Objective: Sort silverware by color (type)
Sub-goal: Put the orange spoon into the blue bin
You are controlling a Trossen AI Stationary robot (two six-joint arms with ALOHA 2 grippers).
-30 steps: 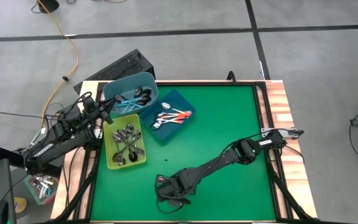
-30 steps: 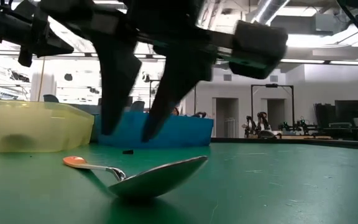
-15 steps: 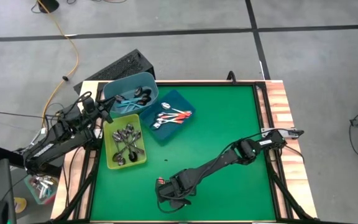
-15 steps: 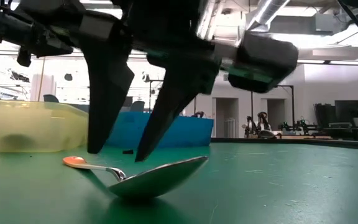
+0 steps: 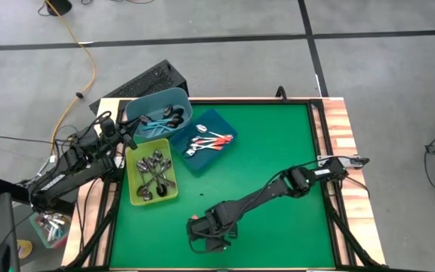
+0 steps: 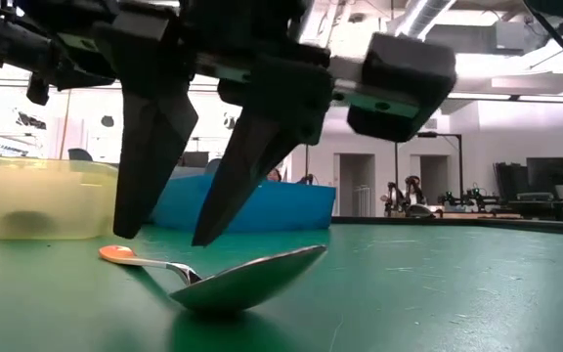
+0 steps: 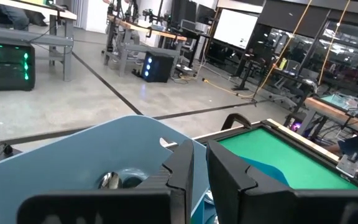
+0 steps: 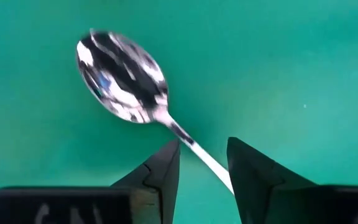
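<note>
the left gripper (image 7: 194, 171), jaws pressed together, waits over the light blue tub (image 5: 159, 113). three containers stand in a cluster: that tub, a yellow tray (image 5: 152, 175) of plain spoons, a dark blue tray (image 5: 209, 141). one orange-handled spoon (image 6: 225, 276) lies on the green worktop (image 5: 278, 151) near the front edge; the right gripper (image 6: 161, 227) straddles its handle, jaws spread. no writing is readable.

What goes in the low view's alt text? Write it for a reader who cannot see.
The right claw hangs open just above the orange-tipped handle of a spoon lying on the green table, not yet gripping it. A yellow bin and a blue tray stand behind.
</note>
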